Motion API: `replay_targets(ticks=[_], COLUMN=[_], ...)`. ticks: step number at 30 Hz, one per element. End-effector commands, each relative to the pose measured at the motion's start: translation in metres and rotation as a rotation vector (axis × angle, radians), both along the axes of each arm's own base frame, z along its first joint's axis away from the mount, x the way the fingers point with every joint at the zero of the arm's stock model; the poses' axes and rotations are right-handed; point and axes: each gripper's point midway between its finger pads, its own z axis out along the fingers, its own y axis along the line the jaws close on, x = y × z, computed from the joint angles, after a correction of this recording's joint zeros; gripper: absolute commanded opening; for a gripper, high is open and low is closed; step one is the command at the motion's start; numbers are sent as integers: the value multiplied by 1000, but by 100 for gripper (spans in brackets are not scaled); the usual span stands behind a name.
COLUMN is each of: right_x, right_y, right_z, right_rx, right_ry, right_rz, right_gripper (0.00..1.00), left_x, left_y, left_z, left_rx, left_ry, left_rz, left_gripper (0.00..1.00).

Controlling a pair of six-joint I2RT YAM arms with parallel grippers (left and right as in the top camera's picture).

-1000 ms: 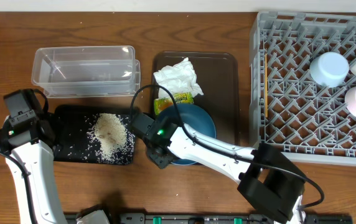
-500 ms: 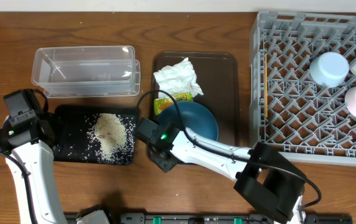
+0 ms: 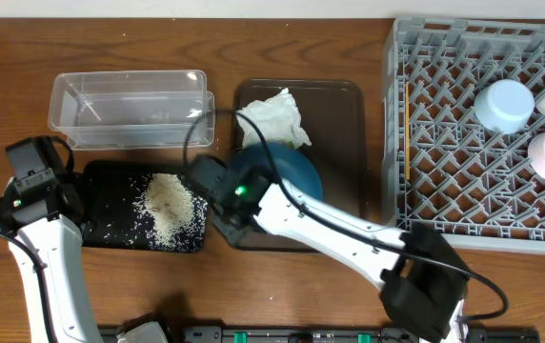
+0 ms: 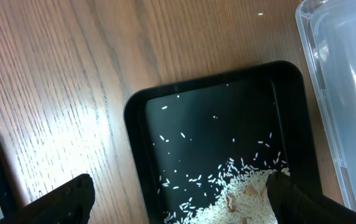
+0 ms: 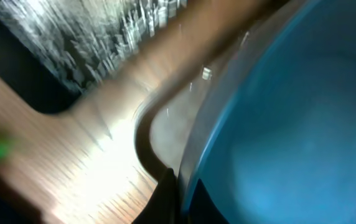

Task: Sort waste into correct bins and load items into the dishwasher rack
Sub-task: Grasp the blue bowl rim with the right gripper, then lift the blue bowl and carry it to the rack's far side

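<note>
Dark-blue bowl [image 3: 290, 170]: mouth up, lifted above brown tray [image 3: 344, 124]; tissue [image 3: 272, 116] at its 12 o'clock. Right tool [image 5: 178, 188]: clamped on bowl rim. Left tool [image 4: 179, 186]: wide, over black tray [image 4: 137, 124].

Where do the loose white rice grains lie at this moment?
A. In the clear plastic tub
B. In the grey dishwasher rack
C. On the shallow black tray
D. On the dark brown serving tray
C: the rice grains lie in a heap, with some scattered, on the black tray; the left wrist view shows the same heap on its dark floor.
</note>
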Motion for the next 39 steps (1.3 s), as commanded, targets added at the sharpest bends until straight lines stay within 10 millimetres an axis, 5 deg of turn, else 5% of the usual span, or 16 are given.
replay_targets(ticks=[1, 8, 14, 20, 30, 39], right_x=[51, 144, 200, 215, 218, 217], right_y=[-11, -92, -171, -227, -311, -328], right_z=[57, 140, 165, 187, 254, 218], right_rx=[29, 52, 249, 629, 1211, 1359], right_ry=[-159, -297, -198, -31, -76, -33], right_rz=[-93, -336, -471, -367, -177, -135], right_gripper=[2, 1, 1, 1, 1, 1], left_x=[2, 2, 2, 2, 2, 2], left_y=[4, 4, 4, 4, 4, 4], left_z=[6, 6, 6, 6, 6, 6], left_rx=[11, 11, 11, 11, 11, 11], left_ry=[-18, -18, -18, -18, -18, -18], left_rz=[16, 16, 16, 16, 16, 16], left_gripper=[91, 91, 91, 91, 91, 91])
